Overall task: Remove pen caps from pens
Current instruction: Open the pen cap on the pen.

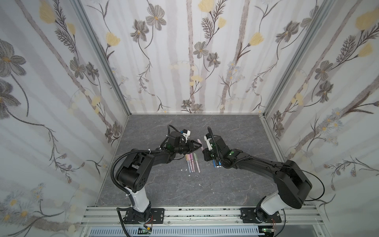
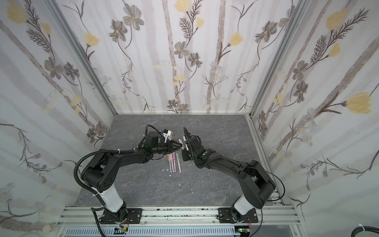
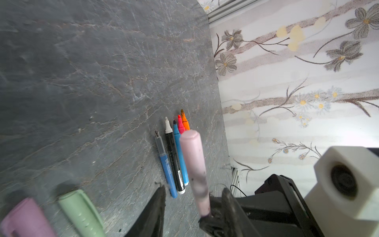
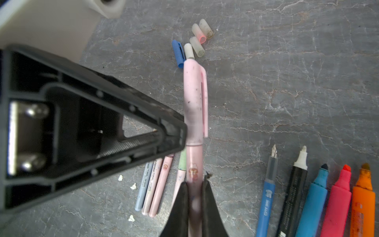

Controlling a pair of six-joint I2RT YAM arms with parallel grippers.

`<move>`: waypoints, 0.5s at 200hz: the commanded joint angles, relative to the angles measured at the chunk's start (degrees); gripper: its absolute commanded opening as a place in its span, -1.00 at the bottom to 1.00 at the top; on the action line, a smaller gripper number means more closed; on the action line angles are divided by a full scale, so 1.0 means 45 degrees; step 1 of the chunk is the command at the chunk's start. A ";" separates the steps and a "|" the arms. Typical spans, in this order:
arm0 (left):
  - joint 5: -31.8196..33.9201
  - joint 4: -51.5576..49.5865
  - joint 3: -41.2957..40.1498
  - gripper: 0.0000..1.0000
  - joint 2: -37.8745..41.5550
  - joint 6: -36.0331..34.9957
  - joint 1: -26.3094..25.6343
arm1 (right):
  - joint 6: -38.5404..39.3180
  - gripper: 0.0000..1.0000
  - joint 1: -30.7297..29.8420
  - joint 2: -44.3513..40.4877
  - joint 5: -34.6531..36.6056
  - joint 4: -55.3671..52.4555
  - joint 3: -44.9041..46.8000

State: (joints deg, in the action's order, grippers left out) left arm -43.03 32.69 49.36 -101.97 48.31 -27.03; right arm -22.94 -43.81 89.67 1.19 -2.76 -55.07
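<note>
Right wrist view showed the right gripper [image 4: 194,182] with its fingers [image 4: 179,207] clenched on the barrel of a pink pen [image 4: 193,162], which it held above the grey stone-patterned surface [image 4: 297,86]. The pink cap [image 4: 193,98] was seated on the pen. One black fingertip of the left gripper [image 1: 197,146] touched the cap's side at its base. Seen from the left wrist, the left fingers [image 3: 153,209] stood apart with the pen passing between them and a clear gap on one side, so they were released rather than clamped. Under the held pen, four capped pastel pens [image 4: 155,184] lay side by side. A row of five uncapped markers [image 4: 315,201] lay apart from them: blue, black, light blue, pink-red and orange. Beyond the held pen's capped end, a loose blue cap [image 4: 178,53] and four pale translucent caps [image 4: 197,40] lay close together on the surface.
</note>
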 commanded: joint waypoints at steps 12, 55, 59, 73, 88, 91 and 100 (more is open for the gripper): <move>0.0374 0.0595 0.0481 -0.13 -0.0407 0.0230 -0.0111 | -0.0048 -0.90 -0.0011 0.0190 -0.0313 0.0441 -0.0223; 0.0942 -0.0512 0.1109 -0.18 -0.0577 -0.0530 -0.0094 | -0.0059 -0.90 -0.0011 0.0245 -0.0377 0.0478 -0.0002; 0.0965 -0.0558 0.1144 -0.19 -0.0581 -0.0574 -0.0093 | -0.0072 -0.90 -0.0013 0.0244 -0.0385 0.0495 0.0020; 0.0950 -0.0610 0.1236 -0.25 -0.0618 -0.0599 -0.0098 | -0.0098 -0.91 -0.0013 0.0249 -0.0401 0.0555 0.0069; 0.0856 -0.0500 0.1257 -0.33 -0.0692 -0.0525 -0.0106 | -0.0115 -0.91 -0.0020 0.0268 -0.0377 0.0612 0.0089; 0.0851 -0.0476 0.1242 -0.35 -0.0693 -0.0505 -0.0098 | -0.0107 -0.91 -0.0011 0.0284 -0.0381 0.0614 0.0089; 0.0793 -0.0382 0.1203 -0.41 -0.0697 -0.0447 -0.0107 | -0.0117 -0.91 -0.0012 0.0297 -0.0363 0.0615 0.0070</move>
State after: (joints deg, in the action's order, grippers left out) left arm -39.22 30.17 54.50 -104.86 46.72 -27.51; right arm -23.11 -43.86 90.74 0.12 -1.50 -54.78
